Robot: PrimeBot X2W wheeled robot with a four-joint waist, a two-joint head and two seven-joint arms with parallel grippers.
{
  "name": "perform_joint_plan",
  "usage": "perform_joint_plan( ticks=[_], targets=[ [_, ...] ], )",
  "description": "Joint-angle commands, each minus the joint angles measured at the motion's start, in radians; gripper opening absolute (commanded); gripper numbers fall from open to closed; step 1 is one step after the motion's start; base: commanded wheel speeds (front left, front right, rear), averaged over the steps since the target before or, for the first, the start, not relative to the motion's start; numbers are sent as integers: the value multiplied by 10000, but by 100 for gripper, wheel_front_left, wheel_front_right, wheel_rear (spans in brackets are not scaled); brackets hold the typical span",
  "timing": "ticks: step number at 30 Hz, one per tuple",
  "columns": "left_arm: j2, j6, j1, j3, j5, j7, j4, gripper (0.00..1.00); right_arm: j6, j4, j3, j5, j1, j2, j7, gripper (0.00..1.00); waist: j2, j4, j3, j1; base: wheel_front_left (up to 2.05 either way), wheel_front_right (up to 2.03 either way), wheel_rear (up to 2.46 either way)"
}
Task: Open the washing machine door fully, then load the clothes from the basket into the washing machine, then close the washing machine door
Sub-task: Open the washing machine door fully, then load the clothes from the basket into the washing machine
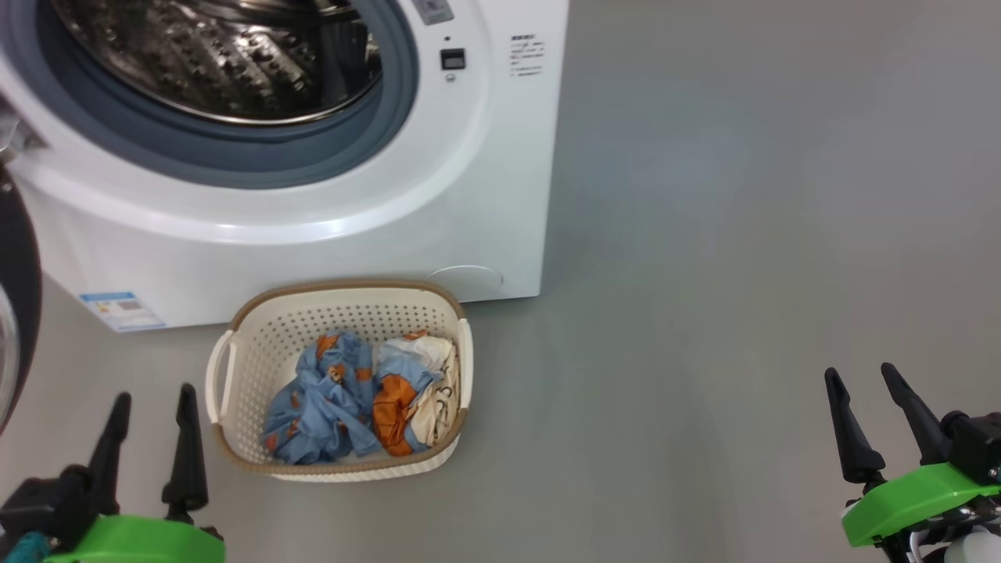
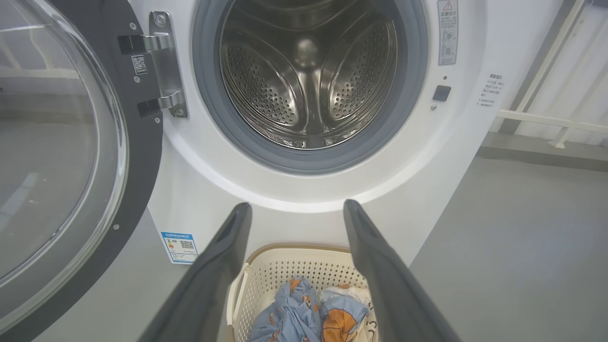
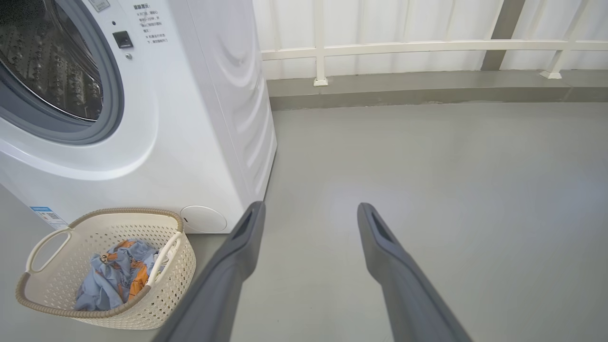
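The white washing machine (image 1: 328, 227) stands ahead with its steel drum (image 2: 308, 80) exposed. Its door (image 2: 52, 156), black-rimmed with a clear glass bowl, hangs swung wide to the left on its hinge. On the floor in front sits the cream basket (image 1: 235, 367) with the clothes (image 1: 352, 395) inside: a light blue garment and a cream, blue and orange one. My left gripper (image 1: 152, 395) is open, low and just left of the basket, fingers aimed over the basket at the drum (image 2: 294, 206). My right gripper (image 1: 860, 374) is open, far to the right over bare floor (image 3: 308, 205).
Grey floor (image 1: 743, 234) stretches wide to the right of the machine. A white railing (image 3: 403, 47) and a low grey kerb run along the back wall. The open door's black rim (image 1: 16, 258) reaches into the left side near my left arm.
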Motion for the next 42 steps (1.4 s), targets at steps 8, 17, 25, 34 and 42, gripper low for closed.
perform_joint_plan(
  ticks=[8,17,25,34,42],
  targets=[
    [405,-15,361,-15,-424,-55,285,100,92,-304,170,-27,313,-86,-118,100,0,-653,-414,1,0,0,0],
    [249,-15,634,424,-427,-55,324,100,92,-589,177,-53,458,-30,-118,100,0,-816,-656,1,0,0,0],
    [199,-15,826,662,-432,-55,161,100,92,-722,234,-42,577,-26,-118,100,0,-816,-788,1,0,0,0],
    [173,-15,840,768,-524,-55,135,100,92,-787,210,-34,662,-29,-118,100,0,-768,-776,1,0,0,0],
    [215,-15,750,690,-719,-55,254,100,92,-785,201,-36,613,-29,-118,100,0,-718,-677,1,36,-81,45]
  ],
)
